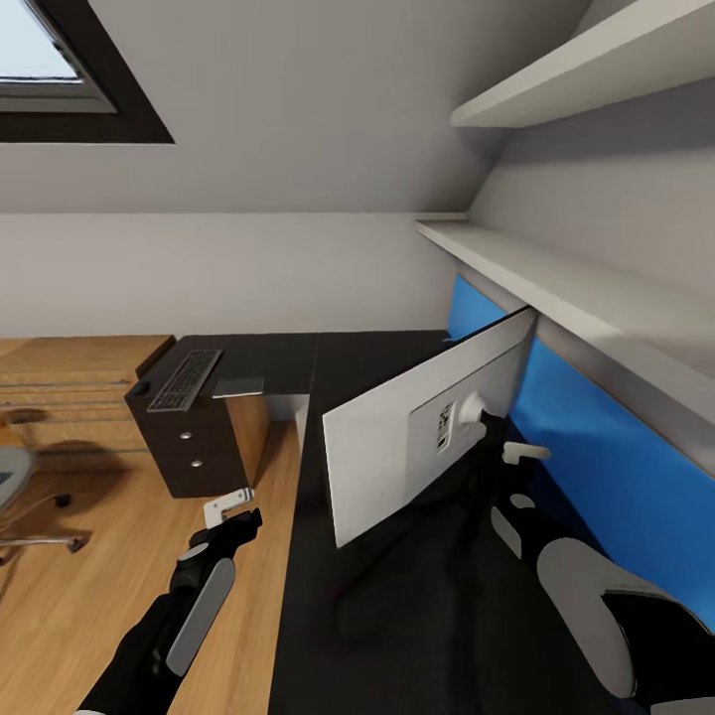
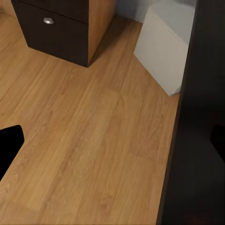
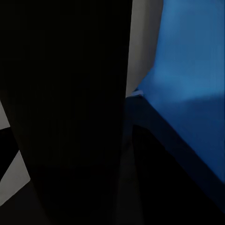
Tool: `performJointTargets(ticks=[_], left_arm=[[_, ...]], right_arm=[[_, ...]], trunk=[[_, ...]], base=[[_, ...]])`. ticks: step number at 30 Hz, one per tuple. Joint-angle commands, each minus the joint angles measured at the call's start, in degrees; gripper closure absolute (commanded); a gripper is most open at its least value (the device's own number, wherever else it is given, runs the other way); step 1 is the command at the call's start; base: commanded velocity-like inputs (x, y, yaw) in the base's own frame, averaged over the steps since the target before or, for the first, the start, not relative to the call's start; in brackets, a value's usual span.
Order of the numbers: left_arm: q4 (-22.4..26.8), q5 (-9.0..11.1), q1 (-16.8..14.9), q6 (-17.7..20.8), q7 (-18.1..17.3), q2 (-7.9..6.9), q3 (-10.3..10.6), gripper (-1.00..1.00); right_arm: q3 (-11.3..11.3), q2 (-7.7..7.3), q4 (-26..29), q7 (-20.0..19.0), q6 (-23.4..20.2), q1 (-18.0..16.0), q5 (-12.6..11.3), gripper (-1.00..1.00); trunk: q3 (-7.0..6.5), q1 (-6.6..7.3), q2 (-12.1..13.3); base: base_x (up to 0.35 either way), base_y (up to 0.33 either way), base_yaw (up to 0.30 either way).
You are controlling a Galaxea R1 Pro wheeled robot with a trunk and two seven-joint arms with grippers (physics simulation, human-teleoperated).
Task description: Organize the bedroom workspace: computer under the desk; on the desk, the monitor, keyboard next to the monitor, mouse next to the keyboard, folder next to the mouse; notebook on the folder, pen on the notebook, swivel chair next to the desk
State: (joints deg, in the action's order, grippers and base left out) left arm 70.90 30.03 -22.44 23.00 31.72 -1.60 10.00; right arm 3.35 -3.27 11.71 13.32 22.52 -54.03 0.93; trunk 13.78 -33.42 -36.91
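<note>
Two arms are up, but only the right one is at work. The right gripper [image 1: 524, 454] sits just behind the monitor [image 1: 397, 437], close to the stand mount on its white back; I cannot tell whether its fingers are apart or closed on anything. The monitor stands on the desk [image 1: 367, 616] near the blue back panel [image 1: 596, 447], turned so its back faces the camera and its screen faces away toward the desk's far edge. The left gripper [image 1: 230, 508] hangs over the wood floor just off the desk's left edge, fingers apart and empty.

The keyboard [image 1: 186, 379] lies on the far left wing of the desk, above a dark drawer unit [image 1: 194, 447]. The swivel chair [image 1: 20, 497] stands well apart, out on the floor.

The step in hand looks to be settling the monitor — likely its facing. Next would be turning it squarely without tipping it, then fetching the keyboard to lie beside it.
</note>
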Motion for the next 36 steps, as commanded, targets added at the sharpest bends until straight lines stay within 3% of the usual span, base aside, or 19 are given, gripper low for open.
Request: performJointTargets(ticks=[1, 30, 31, 36], left_arm=[[0.08, 0.47, -0.06, 0.11, 0.54, -0.07, 0.19, -1.0], [0.02, 0.47, -0.06, 0.23, 0.54, 0.0, 0.19, -1.0], [0.02, 0.47, -0.06, 0.21, 0.54, 0.0, 0.19, -1.0], [0.02, 0.47, -0.06, 0.25, 0.54, 0.0, 0.19, -1.0]], right_arm=[[-0.73, 0.0, -0.69, 0.12, 0.51, -0.02, -1.02, 1.0], [-0.8, 0.02, -0.63, 0.12, 0.51, 0.0, -0.93, 1.0], [-0.8, 0.02, -0.63, 0.12, 0.51, 0.0, -0.93, -1.0], [-0.8, 0.02, -0.63, 0.12, 0.51, -0.02, -0.93, -1.0]], trunk=[[0.1, -0.05, -0.04], [0.1, -0.05, -0.04], [0.1, -0.05, -0.04], [0.1, -0.05, -0.04]], base=[[0.127, 0.0, 0.0], [0.067, -0.014, 0.0], [0.0, 0.0, 0.0], [0.0, 0.0, 0.0]])
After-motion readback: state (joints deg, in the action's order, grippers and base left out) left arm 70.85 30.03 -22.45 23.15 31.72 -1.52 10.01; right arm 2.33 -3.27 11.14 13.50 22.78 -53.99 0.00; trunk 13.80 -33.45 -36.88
